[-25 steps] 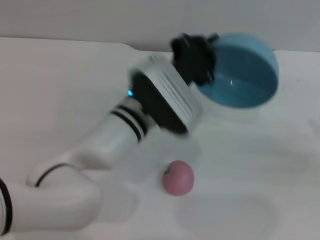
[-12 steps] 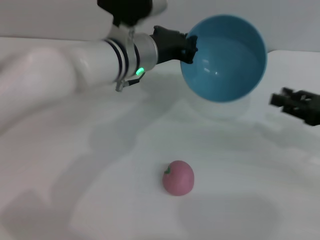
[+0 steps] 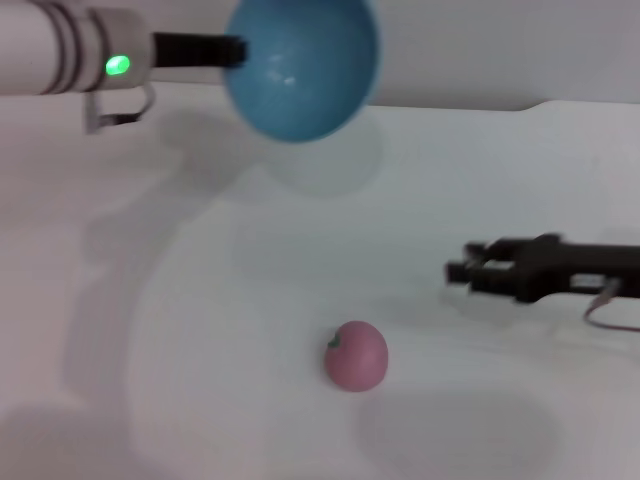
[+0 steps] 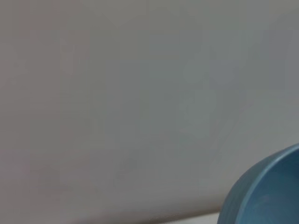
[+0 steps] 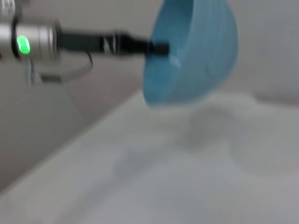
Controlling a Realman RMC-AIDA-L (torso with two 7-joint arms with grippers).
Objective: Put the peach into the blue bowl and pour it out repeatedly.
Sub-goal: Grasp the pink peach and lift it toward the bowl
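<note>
- Head view: the left gripper (image 3: 235, 50) holds the blue bowl (image 3: 300, 65) by its rim, lifted off the table (image 3: 200, 330) at about 11 o'clock in the view. Its fingers are clamped on the rim. The bowl is tipped on its side with the opening facing the camera; nothing is seen inside it.
- Head view: the peach (image 3: 356, 355) lies on the table at about 6 o'clock, well apart from the bowl, touching neither gripper.
- Head view: the right gripper (image 3: 462, 268) reaches in from 3 o'clock, low over the table, near the peach but not at it. Its fingers appear apart with nothing between them.
- Left wrist view: only a slice of the bowl's rim and wall shows at 5 o'clock; the rest is a plain wall (image 4: 117, 93).
- Right wrist view: the tilted bowl is seen with the left gripper pinching its rim at 12 o'clock. The peach is not in this view.
- Judgement: pour-out appears complete; pick-up of the peach is in hand. The next move calls for the right gripper to descend around the peach and close.
</note>
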